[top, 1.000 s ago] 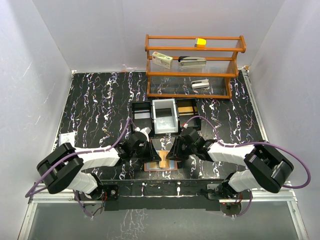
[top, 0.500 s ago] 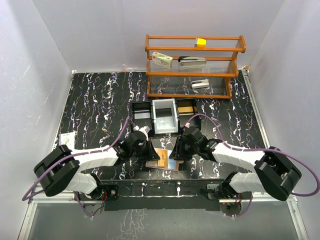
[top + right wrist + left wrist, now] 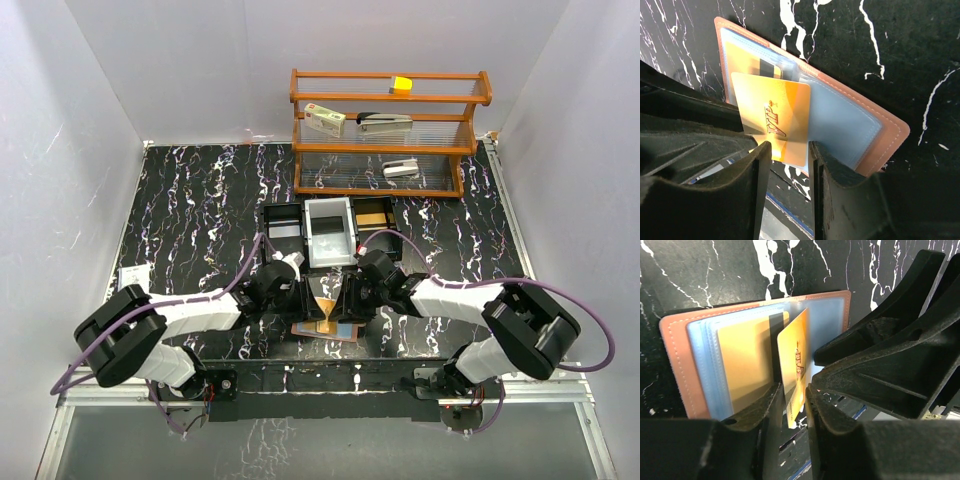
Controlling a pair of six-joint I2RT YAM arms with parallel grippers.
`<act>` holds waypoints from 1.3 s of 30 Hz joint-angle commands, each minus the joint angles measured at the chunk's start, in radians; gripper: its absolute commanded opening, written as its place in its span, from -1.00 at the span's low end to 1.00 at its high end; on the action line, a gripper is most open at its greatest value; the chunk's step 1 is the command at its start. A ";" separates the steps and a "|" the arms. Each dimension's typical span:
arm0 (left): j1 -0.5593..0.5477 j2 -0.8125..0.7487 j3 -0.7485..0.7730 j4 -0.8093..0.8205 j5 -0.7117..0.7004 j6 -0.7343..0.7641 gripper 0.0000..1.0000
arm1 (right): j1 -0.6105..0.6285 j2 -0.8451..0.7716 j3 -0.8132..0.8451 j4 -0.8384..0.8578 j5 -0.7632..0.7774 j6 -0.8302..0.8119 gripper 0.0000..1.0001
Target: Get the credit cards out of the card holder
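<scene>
At the near edge of the desk (image 3: 200,200), left tool (image 3: 792,390) is slightly open around the yellow-orange credit card (image 3: 792,355), down low. The card stands upright and looks clear of its sleeve. Right tool (image 3: 790,147) is just beside it with jaws narrowly apart; can't tell if it's grasping anything or pinning the holder. Card holder (image 3: 677,355) lies open and flat under both, with a second gold card (image 3: 742,365) in its clear pocket. Beyond: black three-part tray (image 3: 265,215), then wooden shelf (image 3: 390,115).

Risks:
- The slick card isn't gripped yet, so it could pivot or slip.
- The tools are crowded and could clash on retreat.
- If the holder is unpinned, it drags when the next card is pulled.
</scene>
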 commanded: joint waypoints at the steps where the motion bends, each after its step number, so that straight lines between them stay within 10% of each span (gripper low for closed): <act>1: -0.004 0.041 0.039 0.054 0.072 0.011 -0.49 | -0.003 0.023 -0.015 -0.006 0.056 -0.008 -0.32; 10: -0.004 0.033 0.066 -0.029 0.010 0.011 -1.00 | -0.004 -0.020 -0.041 -0.029 0.109 0.006 -0.34; 39: -0.005 -0.271 0.075 -0.321 -0.266 0.021 -1.00 | -0.003 0.052 0.100 0.034 -0.041 -0.032 -0.31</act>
